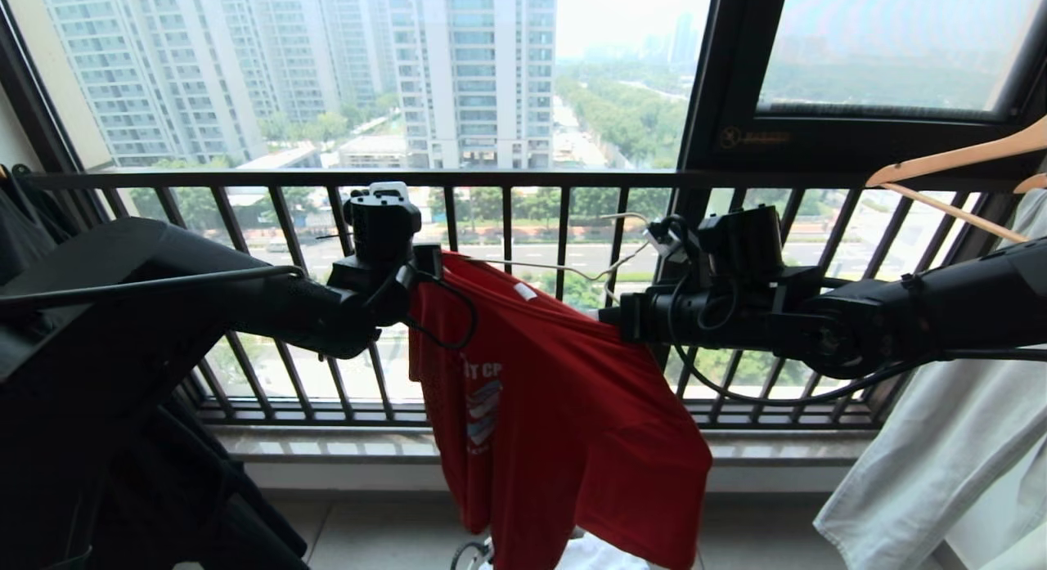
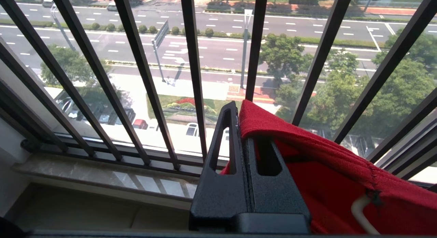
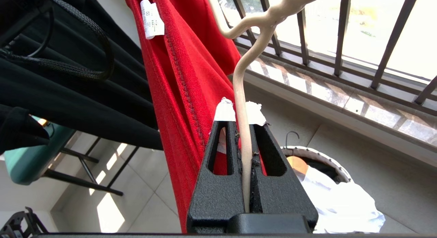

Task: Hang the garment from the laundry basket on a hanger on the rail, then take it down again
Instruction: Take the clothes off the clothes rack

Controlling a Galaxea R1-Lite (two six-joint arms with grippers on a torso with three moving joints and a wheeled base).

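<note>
1. I hold the red shirt (image 1: 564, 406) in mid-air in front of the window railing (image 1: 507, 177), stretched between my two arms. It is out of the basket and not on the rail; the rail is not in view.

2. My left hand (image 1: 425, 263) is pinched together on a fold of the shirt's upper edge, at its left corner. In the left wrist view the red cloth drapes over my closed fingers (image 2: 235, 156).

3. My right hand (image 1: 613, 316) is clamped on the thin white hanger (image 1: 572, 269). The right wrist view shows its wire (image 3: 244, 135) running between my fingers (image 3: 222, 183), with the shirt just beside it.

4. The hanger's wire reaches into the shirt's top opening. I judge the hanger is partly threaded, so seating the shoulders, hooking it on the rail and taking it down again all remain.

5. The basket (image 3: 333, 166) sits on the floor below my right hand, with white cloth inside.

6. Room is tight. The railing bars stand close behind both hands. Dark clothing hangs on my left, and pale cloth (image 1: 941, 464) on a wooden hanger (image 1: 957, 157) hangs on my right. The open space lies upward and back toward me.
</note>
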